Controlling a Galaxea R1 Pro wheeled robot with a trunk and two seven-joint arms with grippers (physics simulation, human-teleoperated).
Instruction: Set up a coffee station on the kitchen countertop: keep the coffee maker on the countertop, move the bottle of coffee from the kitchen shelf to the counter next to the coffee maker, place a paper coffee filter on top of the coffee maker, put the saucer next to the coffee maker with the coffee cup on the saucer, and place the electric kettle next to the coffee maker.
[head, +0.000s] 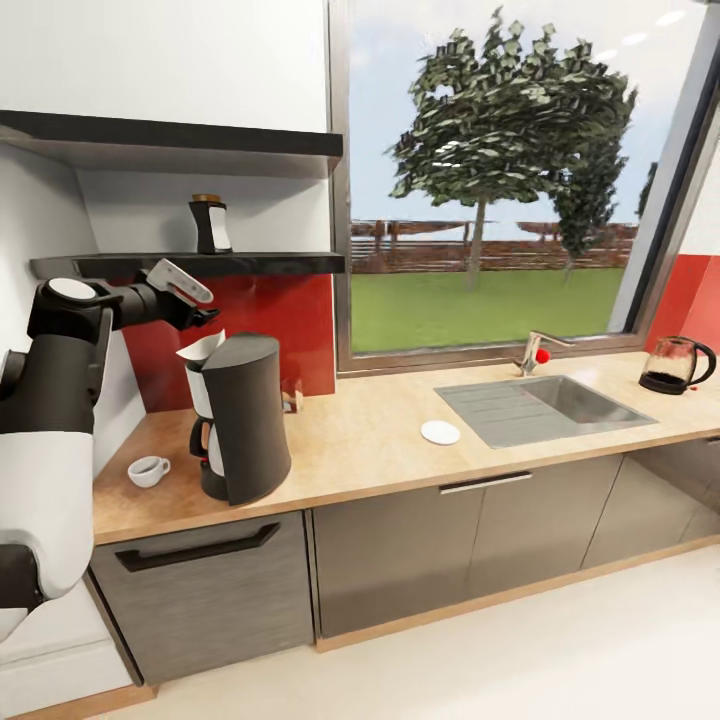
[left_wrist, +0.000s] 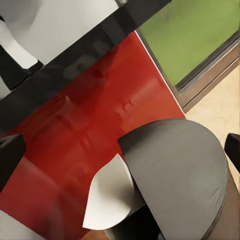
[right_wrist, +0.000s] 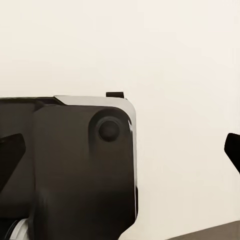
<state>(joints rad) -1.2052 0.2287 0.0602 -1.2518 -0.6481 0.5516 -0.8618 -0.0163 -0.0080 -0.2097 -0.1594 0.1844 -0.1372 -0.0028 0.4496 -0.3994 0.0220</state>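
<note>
The left claw (head: 205, 316) hangs open just above the white paper filter (head: 201, 349) on the dark coffee maker (head: 245, 417), apparently having placed it; right claw's state: cannot tell.

dark robot body panel (right_wrist: 70, 165) with round knob (right_wrist: 108, 130) | pale floor (right_wrist: 185, 75) beyond panel | fingertips (right_wrist: 233, 150) spread apart, empty
</note>
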